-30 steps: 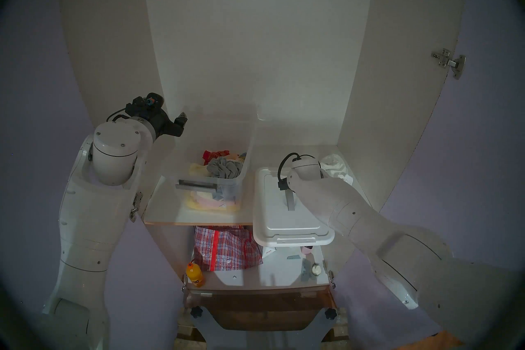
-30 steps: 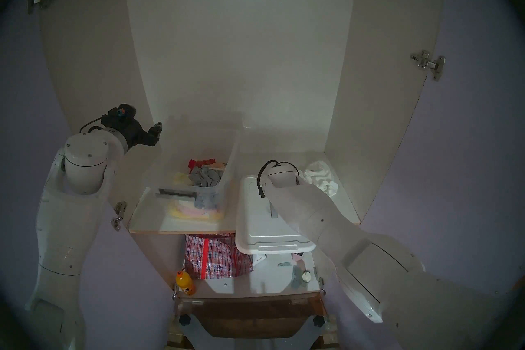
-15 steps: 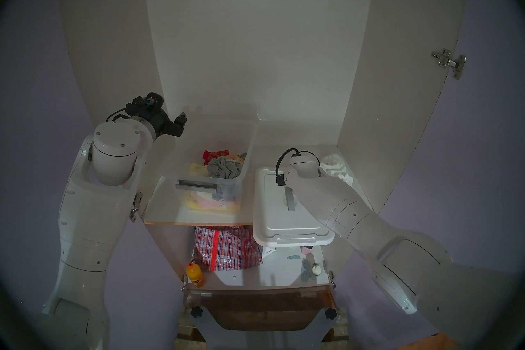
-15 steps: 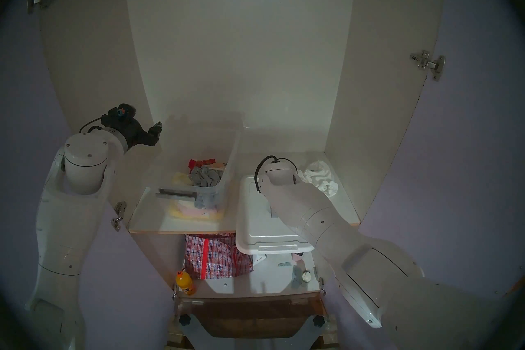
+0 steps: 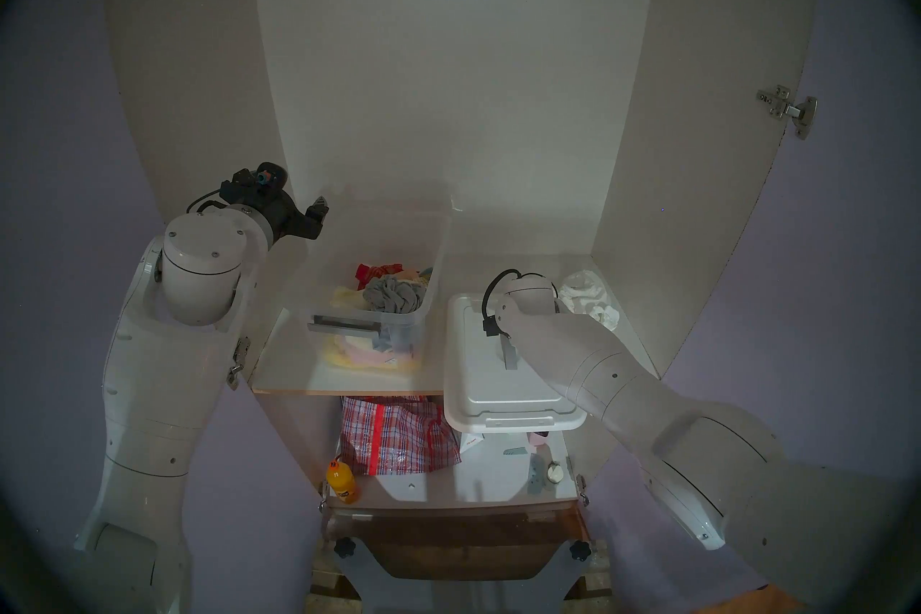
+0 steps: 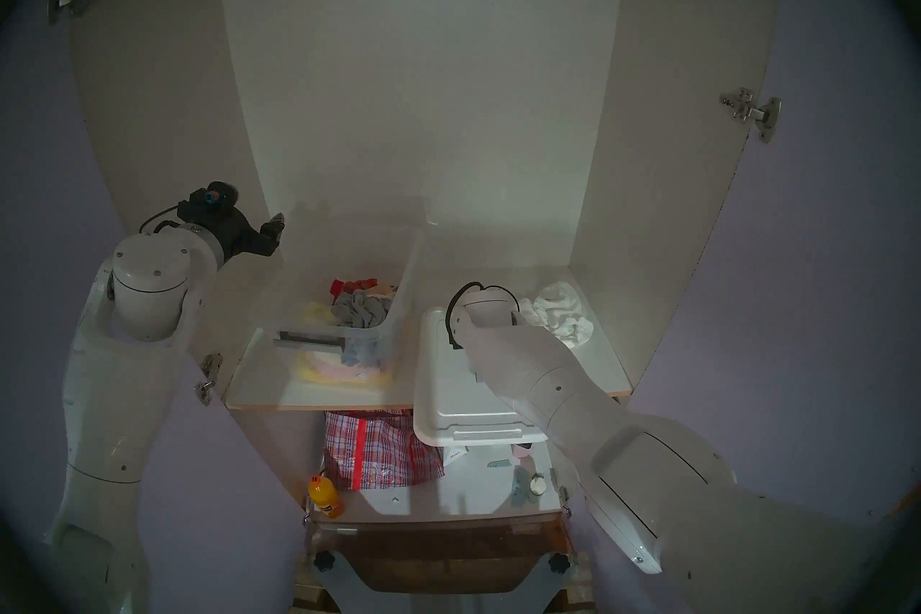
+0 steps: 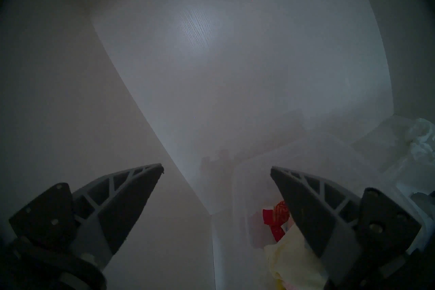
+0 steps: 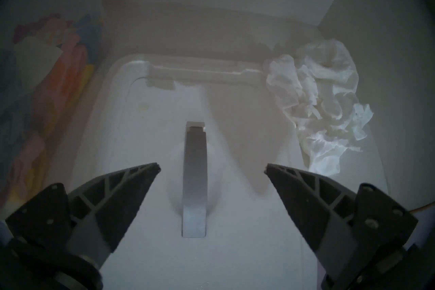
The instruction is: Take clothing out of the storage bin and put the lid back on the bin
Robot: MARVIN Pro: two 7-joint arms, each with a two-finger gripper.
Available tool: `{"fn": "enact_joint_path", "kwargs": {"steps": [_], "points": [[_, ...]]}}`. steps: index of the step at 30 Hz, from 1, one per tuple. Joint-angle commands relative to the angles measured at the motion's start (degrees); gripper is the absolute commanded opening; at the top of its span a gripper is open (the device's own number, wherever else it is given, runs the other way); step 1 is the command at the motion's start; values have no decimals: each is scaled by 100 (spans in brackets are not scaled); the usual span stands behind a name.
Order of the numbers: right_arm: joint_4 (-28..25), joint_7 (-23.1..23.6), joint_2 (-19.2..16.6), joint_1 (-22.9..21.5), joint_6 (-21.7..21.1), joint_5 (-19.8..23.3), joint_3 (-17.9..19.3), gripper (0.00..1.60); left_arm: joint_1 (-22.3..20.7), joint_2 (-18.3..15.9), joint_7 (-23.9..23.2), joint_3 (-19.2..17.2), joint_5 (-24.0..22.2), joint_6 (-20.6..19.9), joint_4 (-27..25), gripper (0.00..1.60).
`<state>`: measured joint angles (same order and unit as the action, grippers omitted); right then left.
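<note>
The left pincer point(image 7: 216, 170) is held spread and empty above the shelf point(image 5: 289, 364). The storage bin point(image 5: 423, 304) is seen uncovered at centre-left. The right pincer point(image 8: 213, 168) is spread astride the lid point(image 8: 146, 141)'s grey handle point(image 8: 195, 179), untouched. The clothing point(image 8: 322, 103) lies crumpled just beside the lid's right edge.

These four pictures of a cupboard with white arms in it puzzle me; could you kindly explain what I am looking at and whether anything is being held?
It is a two-armed robot facing an open cupboard. Two pictures come from its head, side by side; the other two from cameras on its wrists, with the dark fingers at the bottom corners. On the shelf stands a clear bin with clothes inside. Beside it lies its white lid, and behind that a crumpled white garment. The right gripper hangs open over the lid's grey handle, which lies between its fingers, ungripped. The left gripper waits open and empty near the bin. Nothing is held.
</note>
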<state>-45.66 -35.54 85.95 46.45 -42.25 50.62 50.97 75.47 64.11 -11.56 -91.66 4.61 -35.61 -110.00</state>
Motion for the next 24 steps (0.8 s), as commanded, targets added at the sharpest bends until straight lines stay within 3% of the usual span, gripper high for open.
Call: {"fn": "enact_joint_path", "kwargs": {"steps": [1,12,19,24], "points": [[537,92,332,-494,-113,98,90,160,-123,-14,12,-31,1,20,-148,160],[2249,916,830,-1192,455,79,9,160,-123,-19,17,-28,-6,21,-147,160],[2822,1173,994,-1393,584,70,-14,160,-123,-22,19,-25,-10,26,-141,160],[2935,1305,1035,-1406,789,60,-21,160,-123,-23,21,-24,-13,26,-141,160]]}}
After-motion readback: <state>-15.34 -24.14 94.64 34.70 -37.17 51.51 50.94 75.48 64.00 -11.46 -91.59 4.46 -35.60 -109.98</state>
